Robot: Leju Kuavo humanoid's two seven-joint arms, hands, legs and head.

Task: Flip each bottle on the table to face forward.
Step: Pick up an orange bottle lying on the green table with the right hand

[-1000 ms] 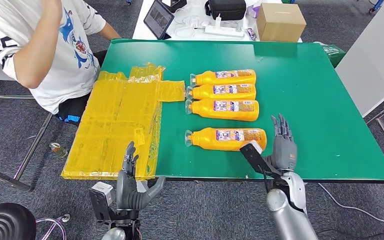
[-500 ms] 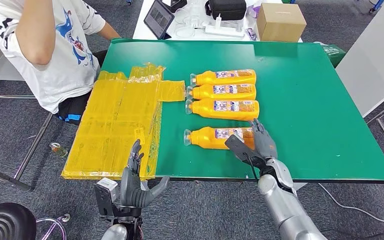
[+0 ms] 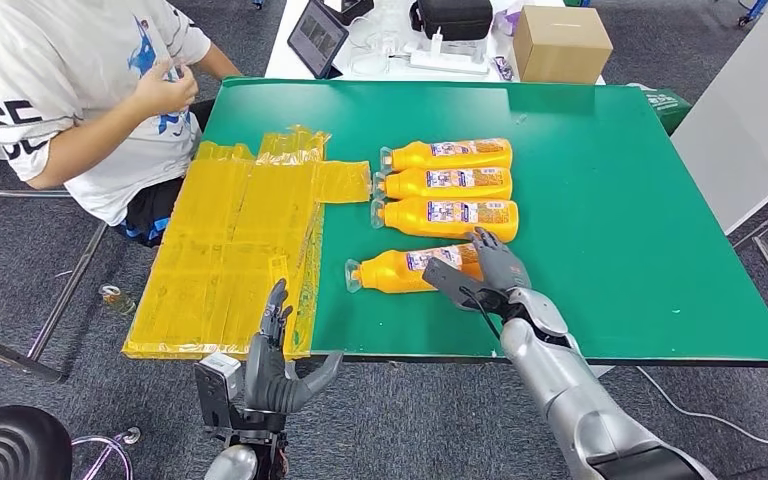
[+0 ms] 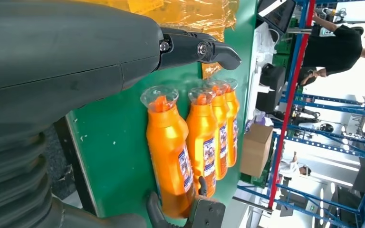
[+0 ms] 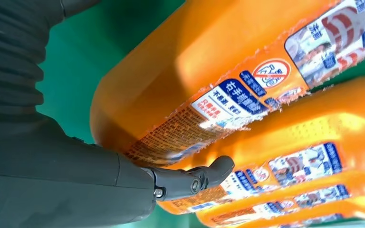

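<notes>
Four orange bottles lie sideways; nearest bottle [image 3: 405,269], touched at base by right hand [image 3: 495,268], points cap toward yellow sheet [image 3: 230,250]; left hand [image 3: 270,365] released.

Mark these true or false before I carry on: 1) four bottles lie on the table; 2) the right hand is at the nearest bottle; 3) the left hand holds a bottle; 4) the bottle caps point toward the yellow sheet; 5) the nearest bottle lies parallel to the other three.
1) True: four bottles lie on the table.
2) True: the right hand is against the base end of the nearest bottle.
3) False: the left hand is open, holding nothing, at the table's near edge.
4) True: the caps point toward the yellow sheet.
5) False: it lies skewed, while the other three lie in a neat row.
</notes>
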